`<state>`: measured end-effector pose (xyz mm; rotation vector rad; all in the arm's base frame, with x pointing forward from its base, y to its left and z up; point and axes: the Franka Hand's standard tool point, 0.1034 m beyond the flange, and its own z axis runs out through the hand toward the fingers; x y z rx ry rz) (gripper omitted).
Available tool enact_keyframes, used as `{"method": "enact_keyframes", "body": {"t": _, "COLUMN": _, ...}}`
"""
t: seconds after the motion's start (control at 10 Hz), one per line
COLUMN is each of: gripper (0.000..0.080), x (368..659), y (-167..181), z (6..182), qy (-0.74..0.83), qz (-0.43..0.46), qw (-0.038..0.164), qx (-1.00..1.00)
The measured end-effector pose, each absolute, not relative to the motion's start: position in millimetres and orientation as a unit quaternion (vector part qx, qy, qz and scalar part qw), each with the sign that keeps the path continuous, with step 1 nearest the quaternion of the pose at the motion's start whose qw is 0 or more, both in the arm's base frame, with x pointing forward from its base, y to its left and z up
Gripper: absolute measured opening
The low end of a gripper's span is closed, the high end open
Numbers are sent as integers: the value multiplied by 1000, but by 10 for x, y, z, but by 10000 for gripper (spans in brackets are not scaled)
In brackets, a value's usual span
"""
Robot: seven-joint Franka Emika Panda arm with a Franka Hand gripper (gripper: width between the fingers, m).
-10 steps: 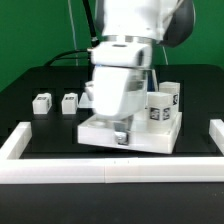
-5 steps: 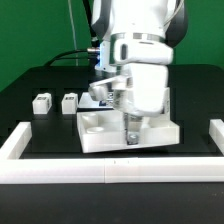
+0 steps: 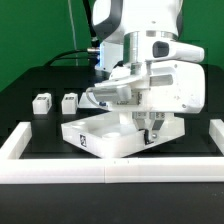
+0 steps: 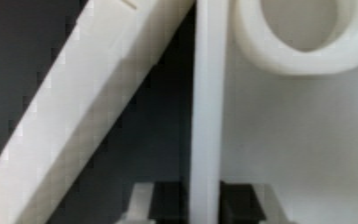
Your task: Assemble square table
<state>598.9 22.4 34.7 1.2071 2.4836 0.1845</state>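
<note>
White plastic parts lie on a black worktop (image 3: 40, 125) inside a white rail (image 3: 100, 172). At the exterior view's left, two small leg blocks (image 3: 41, 102) (image 3: 69, 101) stand side by side, near each other but apart, and well clear of the top.

Toward the centre, the square top (image 3: 110, 148) rests on the worktop just behind the front rail. It is turned so that one corner faces the camera. A black-and-white tag (image 3: 82, 143) shows on its edge at the exterior view's left.

At the exterior view's right, the pincer (image 3: 150, 132) reaches down onto the right side of the top, and the arm hides the rear of the top.

In the wrist view, the pincer (image 4: 197, 200) is narrow. Its two fingers (image 4: 146, 200) sit either side of one thin upright wall (image 4: 206, 100) of the top and clamp it. A round socket (image 4: 309, 40) lies just beside this wall. A broad white band (image 4: 87, 110) runs slantwise on the wall's other side; which part it is cannot be told.
</note>
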Motion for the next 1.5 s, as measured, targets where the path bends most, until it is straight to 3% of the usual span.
{"method": "enact_keyframes", "body": {"t": 0.3, "gripper": 80, "x": 5832, "y": 607, "z": 335, "qy": 950, "qz": 63, "qw": 189, "qx": 240}}
{"method": "enact_keyframes", "body": {"t": 0.7, "gripper": 80, "x": 5761, "y": 559, "z": 271, "qy": 978, "qz": 22, "qw": 183, "qx": 97}}
{"method": "enact_keyframes", "body": {"t": 0.9, "gripper": 78, "x": 5786, "y": 538, "z": 209, "qy": 987, "qz": -37, "qw": 140, "qx": -73}}
{"method": "enact_keyframes", "body": {"t": 1.3, "gripper": 73, "x": 5779, "y": 593, "z": 197, "qy": 990, "qz": -15, "qw": 135, "qx": -37}}
{"method": "enact_keyframes", "body": {"t": 1.5, "gripper": 63, "x": 5833, "y": 859, "z": 188, "qy": 990, "qz": -7, "qw": 142, "qx": -15}}
